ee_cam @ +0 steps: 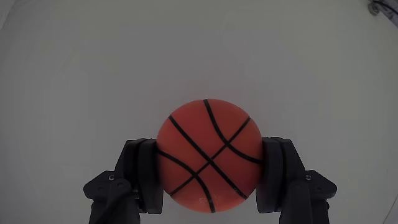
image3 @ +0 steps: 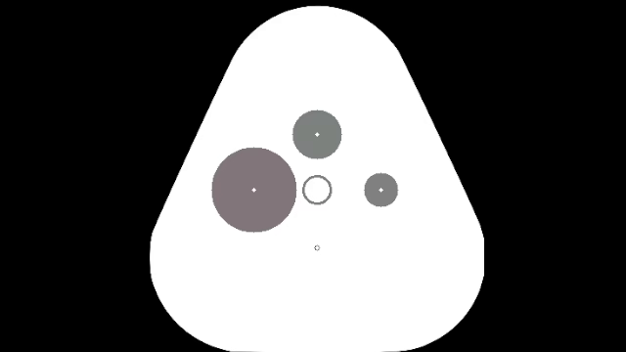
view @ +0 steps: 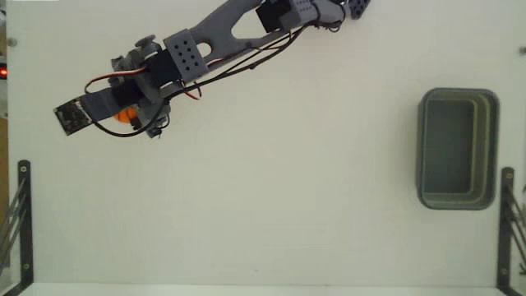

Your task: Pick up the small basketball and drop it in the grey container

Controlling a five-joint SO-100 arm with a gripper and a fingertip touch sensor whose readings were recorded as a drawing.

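Note:
The small basketball [ee_cam: 209, 155] is orange with thin black seam lines and fills the lower middle of the wrist view. My gripper [ee_cam: 209, 167] is shut on it, with one dark finger pressed against each side. In the fixed view only a sliver of the basketball [view: 125, 116] shows under the gripper [view: 127, 117] at the upper left of the white table. The grey container [view: 496, 148], a rectangular tub with a stepped rim, stands far off at the right edge with nothing inside.
My arm [view: 238, 33] reaches in from the top centre toward the upper left. Black metal brackets stand at the lower left [view: 22, 215] and lower right [view: 507, 224] table edges. White tabletop lies between the gripper and the tub.

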